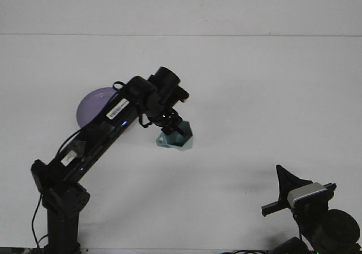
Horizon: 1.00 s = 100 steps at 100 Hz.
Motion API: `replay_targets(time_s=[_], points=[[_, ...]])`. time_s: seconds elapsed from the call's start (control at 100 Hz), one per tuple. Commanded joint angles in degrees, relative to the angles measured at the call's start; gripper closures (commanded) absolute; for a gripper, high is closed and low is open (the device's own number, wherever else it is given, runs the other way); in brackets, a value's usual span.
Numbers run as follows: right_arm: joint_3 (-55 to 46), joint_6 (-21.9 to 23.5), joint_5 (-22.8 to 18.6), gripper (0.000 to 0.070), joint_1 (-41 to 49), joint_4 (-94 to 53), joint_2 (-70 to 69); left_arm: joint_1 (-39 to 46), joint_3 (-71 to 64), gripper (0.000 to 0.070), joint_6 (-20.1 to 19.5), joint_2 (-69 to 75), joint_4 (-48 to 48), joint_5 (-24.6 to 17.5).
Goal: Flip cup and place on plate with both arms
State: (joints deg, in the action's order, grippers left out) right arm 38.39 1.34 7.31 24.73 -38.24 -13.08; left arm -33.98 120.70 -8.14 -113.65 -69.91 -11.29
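The left gripper (171, 127) is gripping the cup (176, 136), holding it tilted above the table, at four o'clock from the plate (90, 103). Pickup looks done; only placing is remaining. The right gripper (289, 193) is idling at five o'clock, its finger state unclear.

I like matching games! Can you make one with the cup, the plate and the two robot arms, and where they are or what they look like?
Things:
1. cup
2. plate
3. left gripper
4. right gripper

Descriptions:
A. purple, partly behind an arm
B. teal, tilted, held up
C. low in the right corner, holding nothing
D. shut on the cup

Pairs: 1-B, 2-A, 3-D, 4-C
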Motion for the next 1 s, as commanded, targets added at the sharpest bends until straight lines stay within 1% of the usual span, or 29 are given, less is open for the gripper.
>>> replay_targets(time_s=[0.0, 0.17, 0.32, 0.4, 0.52, 0.69, 0.82, 0.89, 0.99], points=[[0.28, 0.57, 0.09, 0.0700, 0.26, 0.50, 0.02, 2.99, 1.79, 0.0688, 1.16, 1.60, -0.66, 1.03], [0.28, 0.57, 0.09, 0.0700, 0.26, 0.48, 0.02, 14.12, 1.79, 0.0688, 2.71, 5.42, -0.87, 1.03], [0.28, 0.66, -0.46, 0.0700, 0.26, 0.48, 0.02, 23.67, 1.79, 0.0688, 4.28, 5.73, -1.62, 1.03], [0.28, 0.81, -1.27, 0.0700, 0.28, 0.42, 0.02, 27.45, 1.75, 0.0688, 4.37, 5.60, -1.60, 1.03], [0.28, 0.85, -1.31, 0.0700, 0.28, 0.44, 0.00, 31.69, 1.73, 0.0688, 4.39, 4.87, -1.42, 1.05], [0.28, 1.66, -1.29, 0.0700, 0.26, 0.42, 0.00, 34.84, 1.68, 0.0688, 4.81, 1.46, -1.57, 1.03], [0.28, 1.68, -1.29, 0.0700, 0.26, 0.42, 0.00, 34.99, 1.68, 0.0688, 4.81, -2.25, -0.98, 1.07], [0.28, 1.68, -1.27, 0.0700, 0.26, 0.42, 0.00, 34.97, 1.68, 0.0688, 5.25, -4.55, -0.98, 2.12], [0.28, 1.68, -1.27, 0.0700, 0.26, 0.35, 0.00, 34.97, 1.68, 0.0688, 5.66, -7.56, -0.79, 2.29]])
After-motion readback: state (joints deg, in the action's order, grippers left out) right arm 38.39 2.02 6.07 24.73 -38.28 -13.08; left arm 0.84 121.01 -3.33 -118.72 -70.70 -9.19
